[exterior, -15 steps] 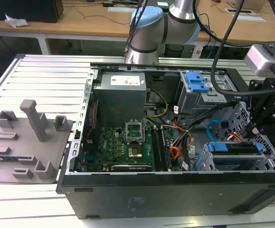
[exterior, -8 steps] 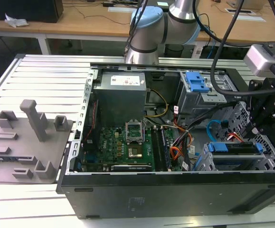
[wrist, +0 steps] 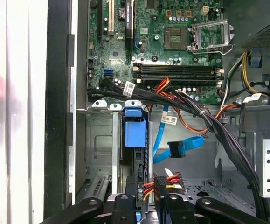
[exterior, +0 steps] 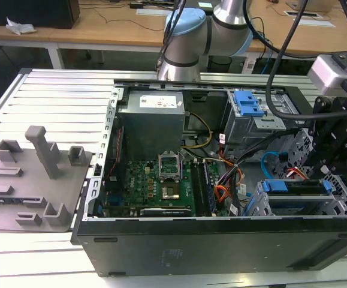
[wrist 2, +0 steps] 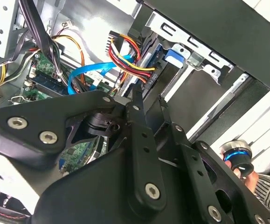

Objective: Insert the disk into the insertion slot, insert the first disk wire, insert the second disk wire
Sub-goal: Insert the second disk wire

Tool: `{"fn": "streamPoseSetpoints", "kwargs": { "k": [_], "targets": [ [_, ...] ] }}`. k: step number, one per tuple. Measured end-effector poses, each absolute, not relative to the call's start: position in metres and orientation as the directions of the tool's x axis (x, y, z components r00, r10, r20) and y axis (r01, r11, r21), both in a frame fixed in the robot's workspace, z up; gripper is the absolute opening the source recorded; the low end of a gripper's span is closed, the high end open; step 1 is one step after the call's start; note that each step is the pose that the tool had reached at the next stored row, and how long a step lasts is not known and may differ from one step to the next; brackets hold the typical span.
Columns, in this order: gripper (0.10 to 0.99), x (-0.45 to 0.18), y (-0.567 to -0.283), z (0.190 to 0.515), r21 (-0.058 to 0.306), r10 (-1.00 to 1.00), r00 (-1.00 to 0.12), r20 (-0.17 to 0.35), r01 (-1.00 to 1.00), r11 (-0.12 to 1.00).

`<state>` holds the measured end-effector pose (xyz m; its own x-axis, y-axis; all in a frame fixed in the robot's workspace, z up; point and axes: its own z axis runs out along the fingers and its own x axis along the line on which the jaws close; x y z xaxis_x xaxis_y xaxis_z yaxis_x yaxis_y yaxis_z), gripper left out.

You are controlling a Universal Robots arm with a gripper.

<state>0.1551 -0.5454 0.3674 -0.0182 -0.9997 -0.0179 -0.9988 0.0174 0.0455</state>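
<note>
The disk point(exterior: 296, 187), in its blue frame, lies inside the insertion slot point(exterior: 263, 205) at the exterior view's lower right. In the first wrist view the disk point(wrist: 135, 133) appears edge-on. My gripper point(exterior: 334, 153) hangs over that bay. Its fingertips stand close together at the disk's end in both wrist views point(wrist 2: 149, 95) point(wrist: 148, 189). They hold nothing, and beyond them is the black plug point(wrist: 167, 184) of the first disk wire point(wrist 2: 128, 56), a red, orange and black bundle. The second disk wire point(wrist: 183, 147), light blue, loops free beside it with its black plug unplugged point(wrist 2: 90, 72).
A taller grey cage with a blue latch point(exterior: 248, 105) stands behind the bay. The motherboard point(exterior: 155, 180) and power supply point(exterior: 152, 120) fill the case's left. Thick black cable bundles point(wrist: 218, 135) cross near the bay. A grey fixture plate point(exterior: 29, 180) lies outside. A person's hand point(wrist 2: 246, 170) holds a small round part.
</note>
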Motion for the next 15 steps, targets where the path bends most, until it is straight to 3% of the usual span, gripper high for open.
{"fn": "streamPoseSetpoints", "kwargs": {
  "k": [10, 15],
  "targets": [
    [0.298, 0.155, -0.544, 0.371, 0.045, -1.0, -0.018, -0.018, -0.999, 0.017],
    [0.298, 0.155, -0.526, 0.371, 0.045, -1.0, -0.018, -0.018, -0.999, 0.017]
  ]
}}
